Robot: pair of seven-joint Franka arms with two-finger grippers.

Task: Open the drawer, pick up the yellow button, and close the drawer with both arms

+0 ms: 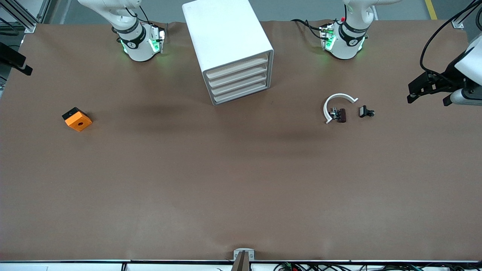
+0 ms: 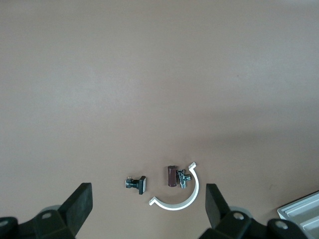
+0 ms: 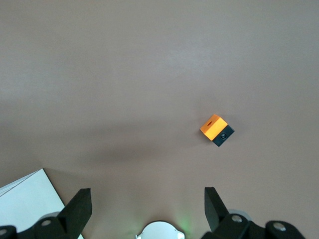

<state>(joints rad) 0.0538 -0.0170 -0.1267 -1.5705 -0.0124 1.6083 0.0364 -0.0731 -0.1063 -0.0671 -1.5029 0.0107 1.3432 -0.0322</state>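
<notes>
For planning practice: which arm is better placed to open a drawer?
Probably left: the left claw is open, and its wrist view shows the drawer fronts; the right's shows only the cabinet's plain side.

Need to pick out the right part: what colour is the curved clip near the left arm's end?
White; the curved clip shows best in the front view.

the table (image 1: 241, 180) is covered in plain matte brown. the drawer cabinet (image 1: 226, 34) is white, its four drawer fronts (image 1: 238, 81) pale cream. at nine o'clock from it lies an orange block (image 1: 78, 119) with a black side. at three o'clock sit a white curved piece (image 1: 336, 101), a dark brown part (image 1: 341, 115) and a small black clip (image 1: 365, 111). both arm bases (image 1: 139, 43) are white with black rings and green lights.
</notes>
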